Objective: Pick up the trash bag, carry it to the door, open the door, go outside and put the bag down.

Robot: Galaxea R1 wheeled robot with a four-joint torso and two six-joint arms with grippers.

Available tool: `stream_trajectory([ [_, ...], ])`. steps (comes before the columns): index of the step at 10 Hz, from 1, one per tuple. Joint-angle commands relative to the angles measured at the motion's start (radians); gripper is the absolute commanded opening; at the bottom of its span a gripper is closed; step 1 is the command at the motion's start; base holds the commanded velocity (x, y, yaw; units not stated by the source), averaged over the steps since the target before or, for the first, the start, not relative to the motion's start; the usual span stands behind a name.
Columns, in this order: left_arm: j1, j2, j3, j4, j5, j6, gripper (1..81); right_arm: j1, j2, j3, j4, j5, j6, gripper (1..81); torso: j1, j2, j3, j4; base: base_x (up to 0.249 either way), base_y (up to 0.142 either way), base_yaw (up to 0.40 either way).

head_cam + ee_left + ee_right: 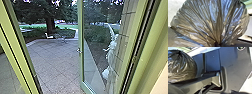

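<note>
Treat close-up trash bag [205, 18] as soft, slippery, tearable, likely light; grip by the gathered neck [219, 40]. Cannot tell either gripper's state, clamped or apart.

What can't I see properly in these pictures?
- Inside the shiny, dark plastic trash bag: left wrist view, its plastic hides it.
- The bag's whole shape: right wrist view, the left edge cuts it off.
- What the pale, lumpy shape is: head view, the green-framed glass door muddles it.
- Whether the white thing outside is a chair: head view, too small.
</note>
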Motion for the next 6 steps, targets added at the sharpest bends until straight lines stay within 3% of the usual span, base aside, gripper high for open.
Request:
stream_trajectory([
  [1,-0.043,-0.018,0.011,0.005,0.078,0.004,1.0,0.049,0.005,0.022,-0.001,-0.034,-0.002,81.1,0.0,0.0,0.0,0.0,0.0,0.0,0.0],
  [6,-0.043,-0.017,0.011,0.005,0.077,0.004,1.0,0.048,0.008,0.017,-0.002,-0.034,-0.002,81.1,0.0,0.0,0.0,0.0,0.0,0.0,0.0],
])
